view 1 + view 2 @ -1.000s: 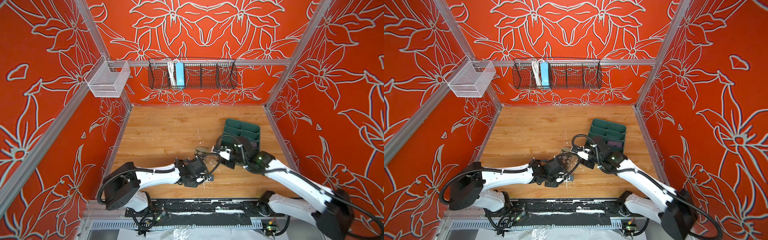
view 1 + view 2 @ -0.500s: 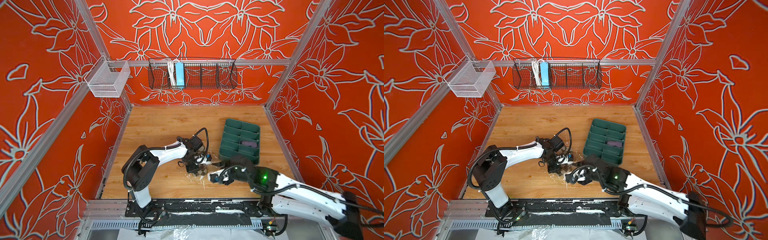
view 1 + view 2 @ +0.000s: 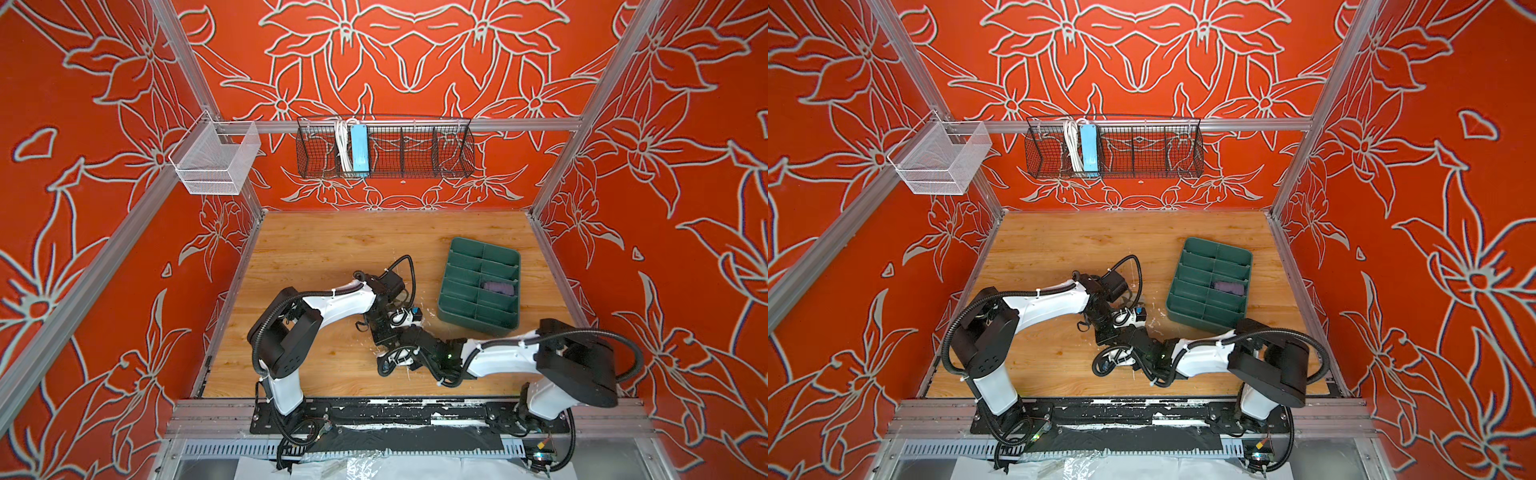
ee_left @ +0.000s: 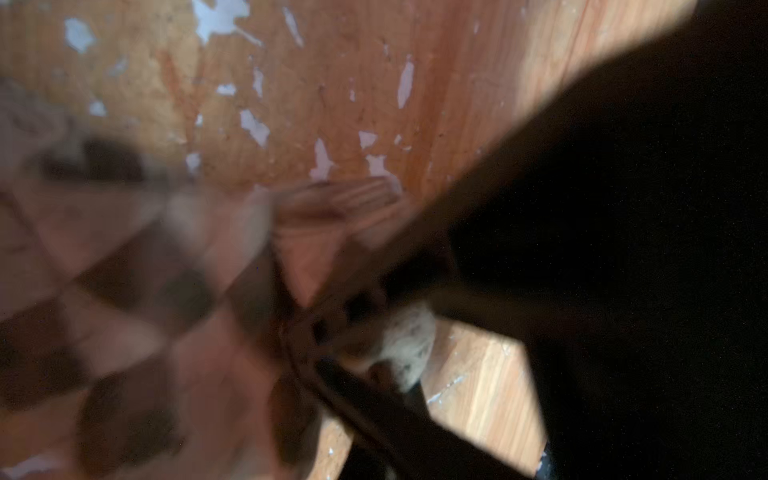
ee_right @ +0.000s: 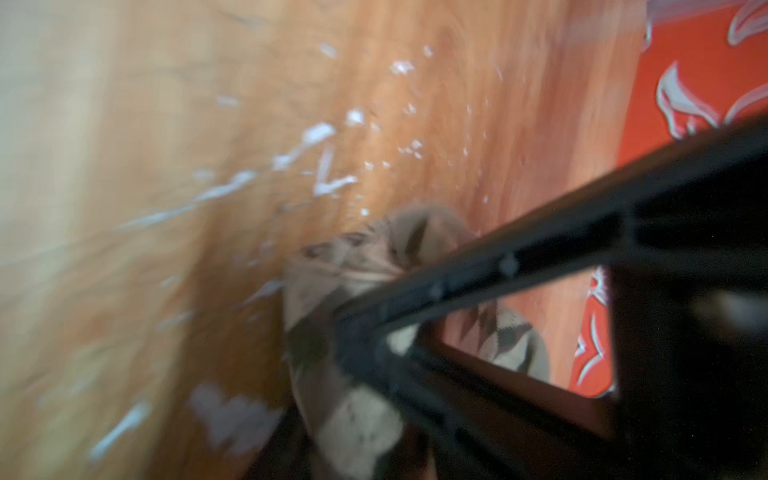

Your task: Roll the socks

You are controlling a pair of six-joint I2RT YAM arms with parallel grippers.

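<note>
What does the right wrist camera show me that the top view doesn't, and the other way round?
Right wrist only: the argyle sock, diamonds clear, bunched by the fingers. Top view only: the green tray holding the purple sock, plus the left arm and right arm meeting mid-table. Both: the wooden table, white-scuffed.

Bright top views, blurred wrist views

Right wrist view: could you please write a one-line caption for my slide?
Motion-blurred close-up: a dark gripper finger crosses the bunched argyle sock against the white-flecked wooden table.
</note>
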